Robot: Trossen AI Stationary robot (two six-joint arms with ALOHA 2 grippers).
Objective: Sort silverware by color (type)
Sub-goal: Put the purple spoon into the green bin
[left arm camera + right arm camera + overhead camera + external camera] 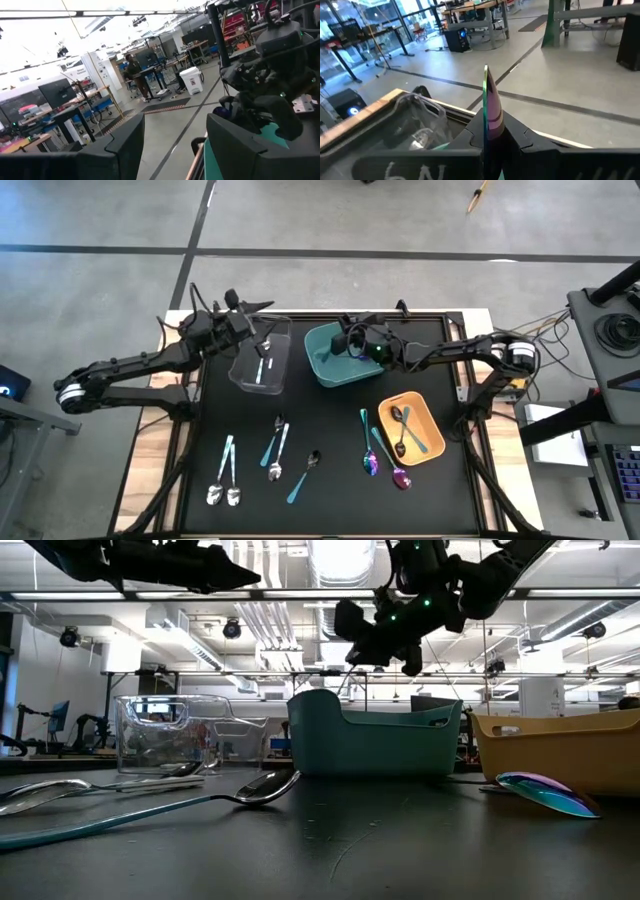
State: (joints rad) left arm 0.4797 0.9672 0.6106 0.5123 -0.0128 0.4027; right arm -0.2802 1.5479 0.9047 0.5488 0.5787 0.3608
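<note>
You can read almost nothing here; only pale marks resembling "6N" show on the right gripper's dark body [415,172] (wrist view, partly cut off); no other labels are legible.

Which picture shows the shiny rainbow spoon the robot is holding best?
The right wrist view: the iridescent purple-green utensil stands edge-on, pinched in the right gripper. The high view shows only that gripper above the teal bin; the low and left wrist views don't show it clearly.

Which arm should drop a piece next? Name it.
Right. The right gripper is shut on an iridescent utensil above the teal bin; the left gripper hovers open over the clear bin.
</note>
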